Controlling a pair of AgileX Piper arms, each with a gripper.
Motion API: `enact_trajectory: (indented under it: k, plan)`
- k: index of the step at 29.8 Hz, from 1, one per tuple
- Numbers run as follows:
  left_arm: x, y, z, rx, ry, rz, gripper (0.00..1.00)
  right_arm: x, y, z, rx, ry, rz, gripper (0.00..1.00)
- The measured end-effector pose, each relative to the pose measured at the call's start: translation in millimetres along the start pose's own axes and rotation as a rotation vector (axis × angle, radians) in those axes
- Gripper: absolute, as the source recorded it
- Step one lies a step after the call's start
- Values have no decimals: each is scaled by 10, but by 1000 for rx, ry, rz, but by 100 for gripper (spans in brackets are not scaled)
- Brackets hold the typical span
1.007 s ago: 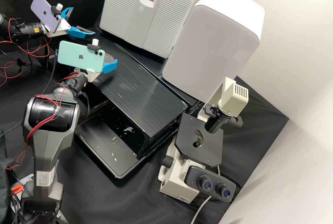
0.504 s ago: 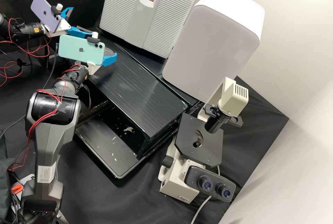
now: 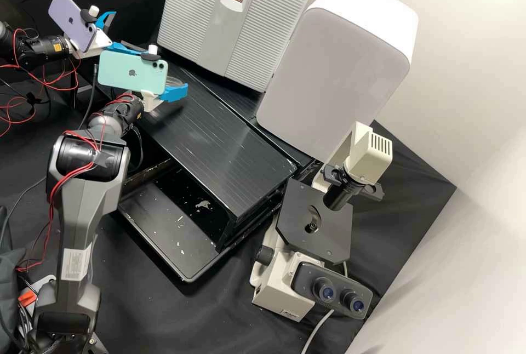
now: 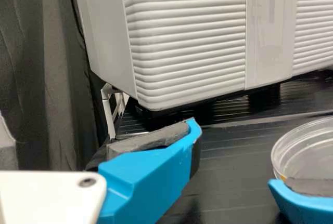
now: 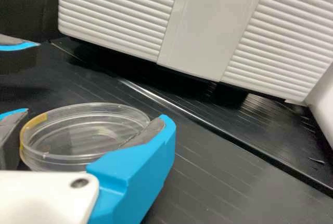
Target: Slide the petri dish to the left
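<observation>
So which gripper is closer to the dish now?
Right. The right gripper has the dish between its fingers; the left gripper stands open and apart from it, farther left in the high view.

Petri dish (image 5: 78, 130) is clear glossy plastic, see-through all over. Right claw (image 5: 88, 124) has matt blue plastic fingers (image 5: 135, 177) with dull grey rubbery-looking pads (image 5: 143, 133). The ribbed black platform (image 3: 219, 146) is pretty shiny, the white ribbed casing (image 3: 219, 25) is smooth plastic, and the counter (image 3: 400, 200) is covered in matt black cloth (image 3: 164, 310).
</observation>
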Motion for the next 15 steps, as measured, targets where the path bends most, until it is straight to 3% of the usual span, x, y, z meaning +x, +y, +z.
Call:
enact_trajectory:
  k: [3,15]
  plan:
    - [0,0,0,0,0,0,100,8,5,-4,-14,-2,2,0]
    - [0,0,0,0,0,0,100,-4,-11,-40,-16,7,4,0]
